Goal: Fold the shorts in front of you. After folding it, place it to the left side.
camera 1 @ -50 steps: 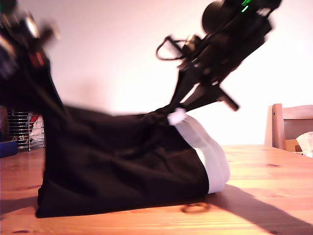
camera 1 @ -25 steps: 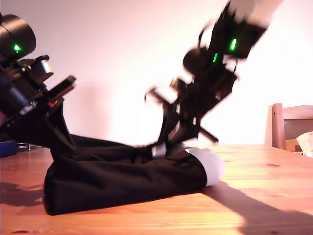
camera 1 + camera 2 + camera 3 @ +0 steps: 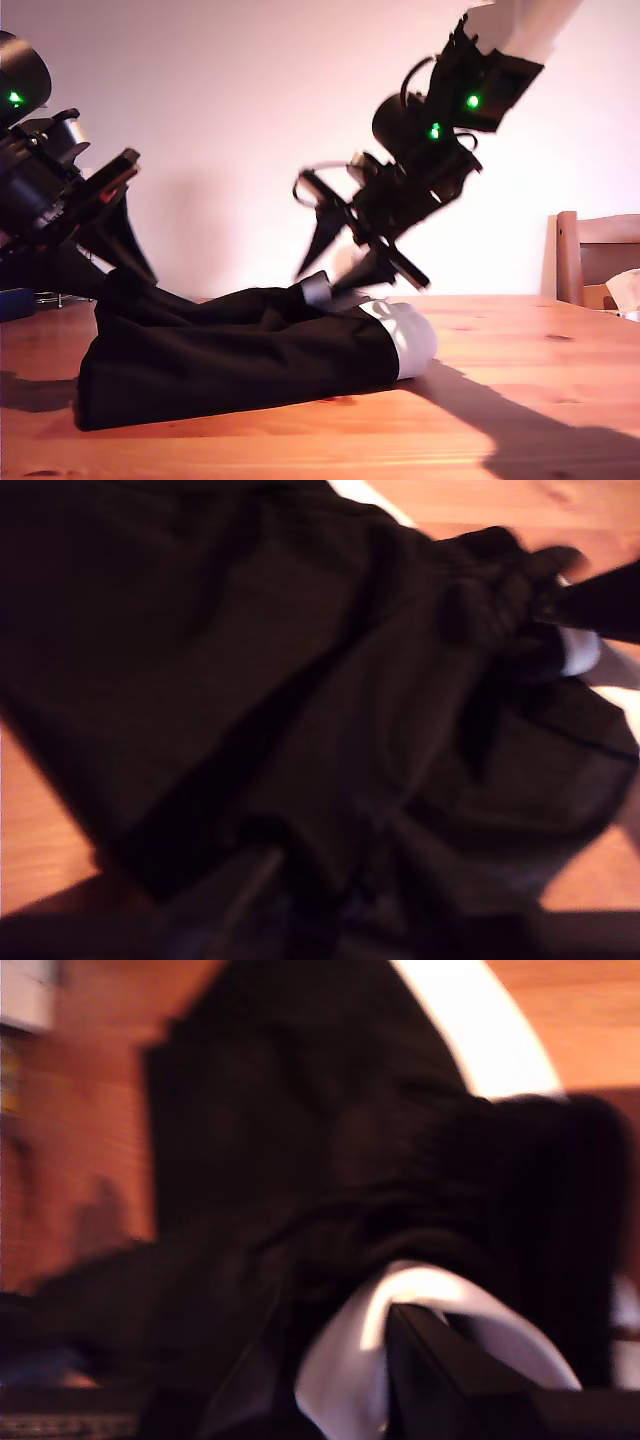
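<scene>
Exterior view, from its left: my first pincer [image 3: 120,235] hangs over the left end of the soft, wrinkled black fabric shorts [image 3: 235,355], its dark fingers reaching down to the raised cloth there; whether they are closed on it I cannot tell, and the first wrist view gives only dark folds of the shorts [image 3: 250,680] with no clear sight of the fingertips. The shorts lie as a low folded bundle on the warm brown wooden surface [image 3: 520,400], left of centre in this view, with a pale white band at their right end. Above that end my second pincer [image 3: 345,275] tilts down, one finger by a small white bit of cloth; the second wrist view is blurred, with white fabric lying against a dark finger, so its grip is also unclear.

The likely trouble is uneven letting go: if one end stays snagged on a finger while the arm lifts, the fold would drag open or skew.
</scene>
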You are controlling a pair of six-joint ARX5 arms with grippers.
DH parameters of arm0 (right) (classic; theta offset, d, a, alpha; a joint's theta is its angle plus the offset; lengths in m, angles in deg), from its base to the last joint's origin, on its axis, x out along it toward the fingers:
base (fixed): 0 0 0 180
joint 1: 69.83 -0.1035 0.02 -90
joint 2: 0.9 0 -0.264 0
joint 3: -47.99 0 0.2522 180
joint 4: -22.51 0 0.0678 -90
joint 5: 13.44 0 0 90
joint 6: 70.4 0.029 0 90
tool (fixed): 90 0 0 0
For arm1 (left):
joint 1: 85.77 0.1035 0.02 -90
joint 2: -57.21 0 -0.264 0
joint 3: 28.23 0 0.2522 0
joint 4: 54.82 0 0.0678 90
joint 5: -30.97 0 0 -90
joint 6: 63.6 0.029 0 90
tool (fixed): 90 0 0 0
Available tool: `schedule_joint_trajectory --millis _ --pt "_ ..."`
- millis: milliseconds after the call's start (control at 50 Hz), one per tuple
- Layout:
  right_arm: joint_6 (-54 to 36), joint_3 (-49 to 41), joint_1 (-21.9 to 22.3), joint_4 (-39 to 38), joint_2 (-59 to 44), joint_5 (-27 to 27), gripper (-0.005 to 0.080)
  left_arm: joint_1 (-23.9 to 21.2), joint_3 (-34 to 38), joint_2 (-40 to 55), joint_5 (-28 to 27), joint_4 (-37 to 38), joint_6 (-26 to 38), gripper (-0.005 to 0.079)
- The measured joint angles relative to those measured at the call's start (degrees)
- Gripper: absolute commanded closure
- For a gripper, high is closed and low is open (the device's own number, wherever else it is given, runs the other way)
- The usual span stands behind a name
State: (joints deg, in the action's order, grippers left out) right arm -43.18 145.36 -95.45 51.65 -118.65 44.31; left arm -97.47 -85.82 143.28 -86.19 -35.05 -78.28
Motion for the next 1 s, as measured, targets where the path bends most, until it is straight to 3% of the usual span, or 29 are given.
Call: schedule_joint_trajectory --millis 360,460,580,660,700,760,1000 --pt "-0.4 8.7 0.8 6.5 0.0 -0.8 0.0449 4.4 -2.1 0.0 -0.4 0.0 0.0 0.0454" --pt "-1.3 9.2 1.2 10.2 0.0 -5.5 0.0453 5.2 -2.8 0.0 -0.4 -0.1 0.0 0.0464" --pt "-3.7 9.2 1.1 16.7 0.0 -12.1 0.0483 5.2 -3.9 0.0 -0.5 0.0 0.0 0.0573" --pt "-5.4 9.2 0.1 19.9 0.0 -12.8 0.0577 5.3 -4.3 0.0 -0.8 0.0 0.0 0.0704" --pt "-8.0 9.2 -0.7 21.4 0.0 -12.7 0.0648 5.4 -4.5 0.0 -0.8 0.0 0.0 0.0761" --pt "-10.4 9.2 -2.1 22.4 0.0 -11.2 0.0769 5.4 -4.5 0.0 -0.8 0.0 0.0 0.0763" --pt "-13.6 9.2 -8.3 19.7 0.0 -1.8 0.0762 5.4 -4.5 0.0 -1.7 0.1 0.0 0.0763"
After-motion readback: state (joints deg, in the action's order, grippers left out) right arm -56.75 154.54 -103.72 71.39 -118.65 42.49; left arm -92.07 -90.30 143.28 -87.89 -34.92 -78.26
